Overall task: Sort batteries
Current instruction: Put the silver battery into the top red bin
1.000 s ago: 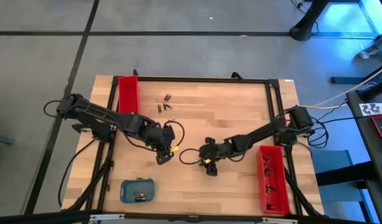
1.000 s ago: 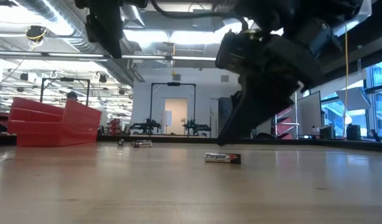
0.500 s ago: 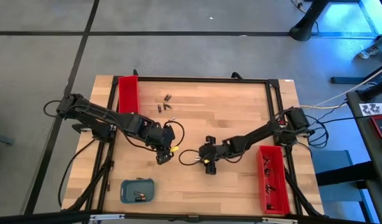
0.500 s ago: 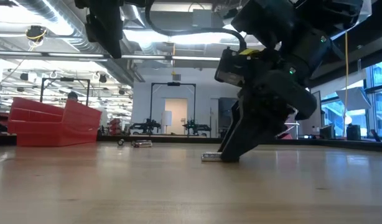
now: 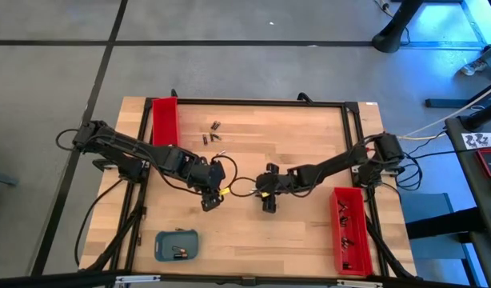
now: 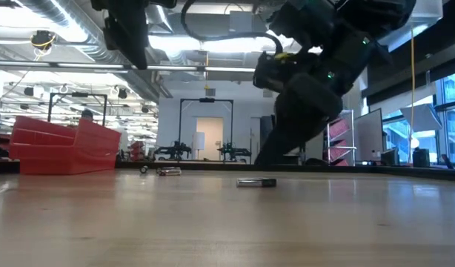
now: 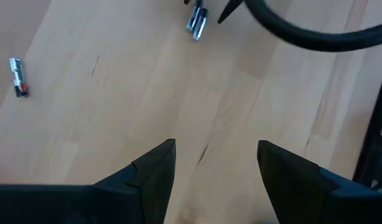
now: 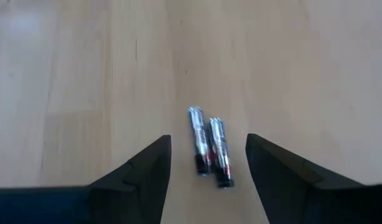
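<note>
Two silvery batteries [image 8: 208,147] lie side by side on the wooden table, in line with the gap of my open right gripper [image 8: 208,138]. That gripper hangs near the table's middle [image 5: 268,205], and its fingers do not touch the pair. In the low view a battery [image 6: 256,182] lies flat below it. My left gripper [image 5: 207,203] hangs open above bare wood left of centre. Its wrist view shows the pair [image 7: 196,22] farther off and a single battery [image 7: 17,76] lying apart. Several more batteries [image 5: 211,133] lie loose near the far edge.
A long red tray [image 5: 164,120] stands at the far left. Another red tray [image 5: 349,232] at the near right holds batteries. A small blue-grey tray [image 5: 177,244] near the front edge holds a few more. A black cable [image 5: 239,190] loops between the two grippers.
My right gripper came down onto the battery near the table's middle, then moved toward the far edge, lifted slightly and tipped. In the low view the battery now lies a little farther off than it did a second ago.
</note>
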You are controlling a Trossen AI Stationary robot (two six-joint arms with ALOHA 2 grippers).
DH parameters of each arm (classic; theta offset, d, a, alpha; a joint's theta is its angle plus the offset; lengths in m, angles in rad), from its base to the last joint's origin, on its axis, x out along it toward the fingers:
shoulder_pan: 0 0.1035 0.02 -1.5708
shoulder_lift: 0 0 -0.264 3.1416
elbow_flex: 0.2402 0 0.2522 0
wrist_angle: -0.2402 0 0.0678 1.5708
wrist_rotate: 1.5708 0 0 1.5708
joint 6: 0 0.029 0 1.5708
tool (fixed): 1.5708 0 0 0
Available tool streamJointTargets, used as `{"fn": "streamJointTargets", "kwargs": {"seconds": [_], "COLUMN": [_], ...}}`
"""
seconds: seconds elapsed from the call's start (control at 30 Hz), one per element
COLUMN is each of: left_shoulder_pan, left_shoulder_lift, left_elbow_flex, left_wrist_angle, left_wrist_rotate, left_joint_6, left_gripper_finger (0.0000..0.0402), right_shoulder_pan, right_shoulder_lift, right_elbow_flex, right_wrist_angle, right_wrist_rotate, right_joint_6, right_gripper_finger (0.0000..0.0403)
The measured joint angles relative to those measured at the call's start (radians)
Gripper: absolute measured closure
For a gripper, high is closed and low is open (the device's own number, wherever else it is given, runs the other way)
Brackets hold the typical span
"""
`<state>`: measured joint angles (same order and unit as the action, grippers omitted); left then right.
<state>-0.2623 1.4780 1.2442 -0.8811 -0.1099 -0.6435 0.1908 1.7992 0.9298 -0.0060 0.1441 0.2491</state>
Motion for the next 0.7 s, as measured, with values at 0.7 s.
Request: {"fn": "streamJointTargets", "kwargs": {"seconds": [0.7], "left_shoulder_pan": [0.002], "left_shoulder_lift": [0.000], "left_elbow_flex": [0.000], "left_wrist_angle": [0.006], "left_wrist_rotate": [-0.020], "left_joint_6": [-0.011], "left_gripper_finger": [0.0186], "right_shoulder_pan": [-0.225], "right_shoulder_lift": [0.001], "right_elbow_flex": [-0.021], "right_wrist_angle": [-0.006], "right_wrist_rotate": [-0.161], "right_joint_6": [-0.079], "right_gripper_finger": [0.0194]}}
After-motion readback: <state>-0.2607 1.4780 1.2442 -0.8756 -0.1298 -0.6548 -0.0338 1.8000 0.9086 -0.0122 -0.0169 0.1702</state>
